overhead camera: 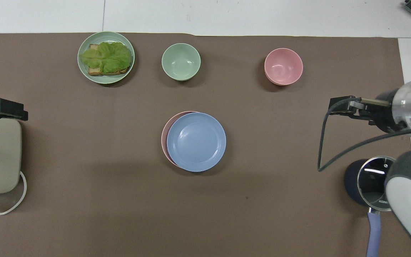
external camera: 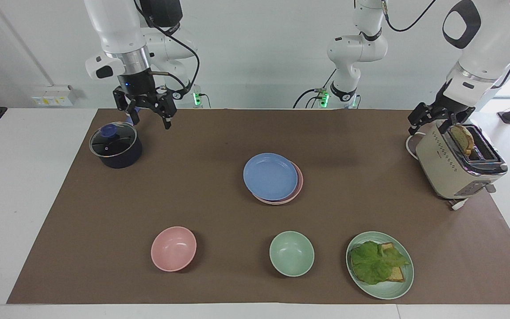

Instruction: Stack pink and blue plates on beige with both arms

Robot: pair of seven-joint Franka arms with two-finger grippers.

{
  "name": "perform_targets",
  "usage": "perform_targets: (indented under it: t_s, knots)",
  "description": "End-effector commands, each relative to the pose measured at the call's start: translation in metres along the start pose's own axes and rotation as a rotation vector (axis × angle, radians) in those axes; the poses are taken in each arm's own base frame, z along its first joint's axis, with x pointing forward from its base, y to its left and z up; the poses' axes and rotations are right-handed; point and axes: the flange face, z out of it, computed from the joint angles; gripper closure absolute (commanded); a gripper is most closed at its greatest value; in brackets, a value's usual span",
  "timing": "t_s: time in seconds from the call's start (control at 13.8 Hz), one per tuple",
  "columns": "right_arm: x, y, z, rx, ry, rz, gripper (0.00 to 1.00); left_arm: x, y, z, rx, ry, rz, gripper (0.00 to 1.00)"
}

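Plates first: the round matte cornflower-blue plate [external camera: 270, 176] lies on top of the round pale pink plate [external camera: 298, 182] near the middle of the brown worktop mat [external camera: 193, 186], set off-centre so a pink crescent shows at the side toward the left arm's end. Any cream-beige plate beneath them is hidden from me; I cannot tell whether it is there.

My right pincer [external camera: 148, 116] hangs spread and empty high over the worktop's corner at the right arm's end, by the dark saucepan with a glass lid and blue handle [external camera: 115, 146]. My left pincer [external camera: 429, 118], spread too as far as I can judge, waits at the beige toaster [external camera: 456, 161] holding toast.

Risks, as I judge them: the skewed stack could slide or rock if nudged at its overhanging rim. Lowering my right pincer here could strike the saucepan lid. A careless left move could tip the toaster.
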Motion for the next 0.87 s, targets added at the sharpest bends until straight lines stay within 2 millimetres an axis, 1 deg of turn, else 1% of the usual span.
perform_targets:
  t_s: [0.0, 0.07, 0.14, 0.22, 0.29, 0.36, 0.65, 0.79]
  knots:
    - [0.009, 0.033, -0.027, -0.019, -0.030, -0.004, 0.00, -0.003, 0.000, -0.006, 0.015, -0.006, 0.013, 0.00]
    - [0.011, 0.043, -0.027, -0.022, -0.048, -0.048, 0.00, -0.003, 0.000, -0.006, 0.015, -0.006, 0.013, 0.00]
    - [0.011, 0.050, -0.023, -0.020, -0.068, -0.088, 0.00, -0.003, 0.000, -0.006, 0.015, -0.006, 0.013, 0.00]
    - [0.008, 0.051, -0.019, -0.022, -0.099, -0.113, 0.00, -0.003, 0.000, -0.006, 0.015, -0.006, 0.013, 0.00]
    - [0.005, 0.051, -0.006, -0.029, -0.133, -0.120, 0.00, -0.003, 0.000, -0.006, 0.015, -0.006, 0.013, 0.00]
    - [0.000, 0.050, -0.001, -0.033, -0.149, -0.124, 0.00, -0.003, 0.000, -0.005, 0.015, -0.007, 0.013, 0.00]
    - [0.000, 0.055, -0.002, -0.034, -0.149, -0.118, 0.00, -0.003, 0.000, -0.006, 0.015, -0.006, 0.013, 0.00]
    - [0.004, 0.072, -0.002, -0.036, -0.148, -0.086, 0.00, -0.003, 0.000, -0.006, 0.015, -0.006, 0.013, 0.00]
